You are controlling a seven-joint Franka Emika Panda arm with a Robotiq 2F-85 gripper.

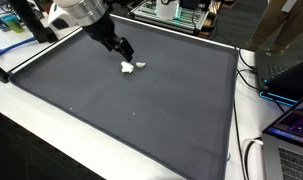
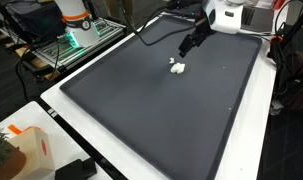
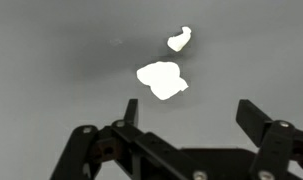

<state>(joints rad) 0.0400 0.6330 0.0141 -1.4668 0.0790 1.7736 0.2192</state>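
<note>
My gripper (image 1: 124, 50) hovers just above the dark grey mat (image 1: 141, 110), close behind two small white lumps. In the wrist view the fingers (image 3: 191, 112) stand wide apart and hold nothing. The larger white lump (image 3: 162, 80) lies just ahead of the fingertips, and a smaller white piece (image 3: 178, 40) lies a little beyond it. Both exterior views show the white lumps (image 1: 130, 67) (image 2: 177, 67) on the mat right beside the gripper (image 2: 187, 47), apart from it.
The mat has a dark raised border (image 1: 235, 90) on a white table. Laptops and cables (image 1: 286, 75) lie beside it in an exterior view. A box and plant (image 2: 16, 150) sit at a corner, and equipment with green light (image 2: 76, 30) stands behind.
</note>
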